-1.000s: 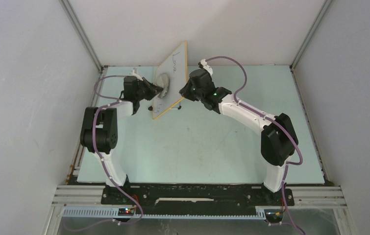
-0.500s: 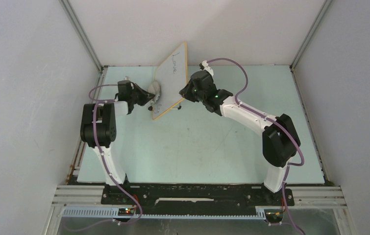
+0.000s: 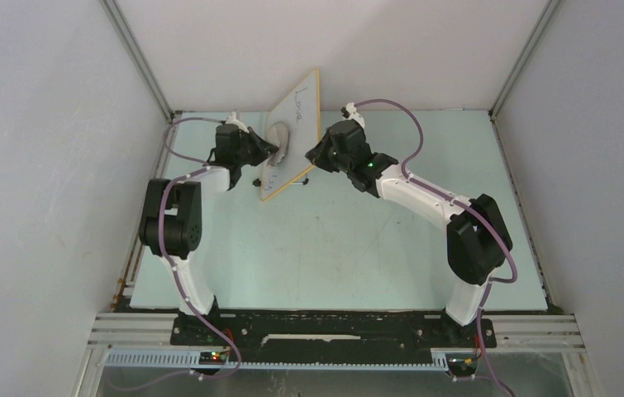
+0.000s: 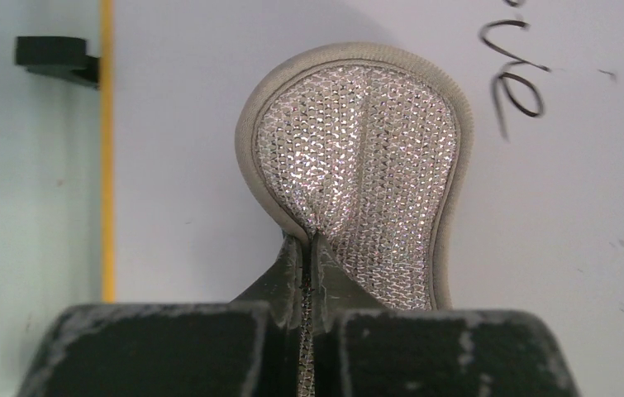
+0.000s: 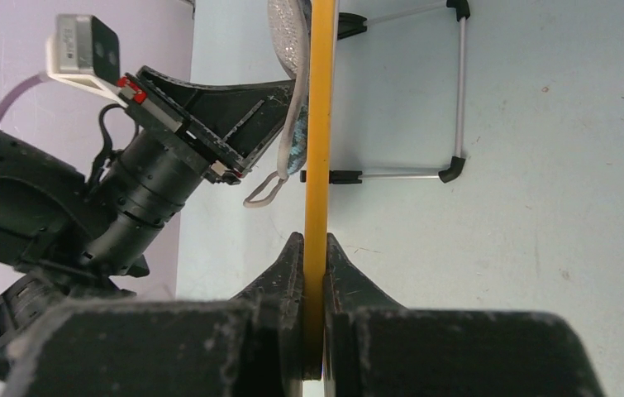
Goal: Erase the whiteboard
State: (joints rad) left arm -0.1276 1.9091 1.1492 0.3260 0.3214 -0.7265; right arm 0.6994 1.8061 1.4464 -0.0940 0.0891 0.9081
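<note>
The whiteboard (image 3: 302, 124) stands tilted on edge near the back of the table, with dark handwriting (image 3: 297, 101) near its top. My left gripper (image 3: 270, 149) is shut on a grey oval cloth pad (image 3: 280, 135) pressed flat on the board face. In the left wrist view the pad (image 4: 366, 157) lies on the white surface (image 4: 201, 124), with writing (image 4: 515, 74) to its upper right. My right gripper (image 3: 313, 157) is shut on the board's orange frame edge (image 5: 318, 124), with one jaw on each side.
The board's thin metal stand with black feet (image 5: 455, 91) rests on the pale green table (image 3: 358, 240) behind the board. A black foot (image 4: 52, 58) shows past the frame. Grey walls close in the back and both sides.
The left gripper swept the pad down toward the board's lower left, then back up to mid-board. The right gripper kept its grip on the frame, and the board shifted slightly.
</note>
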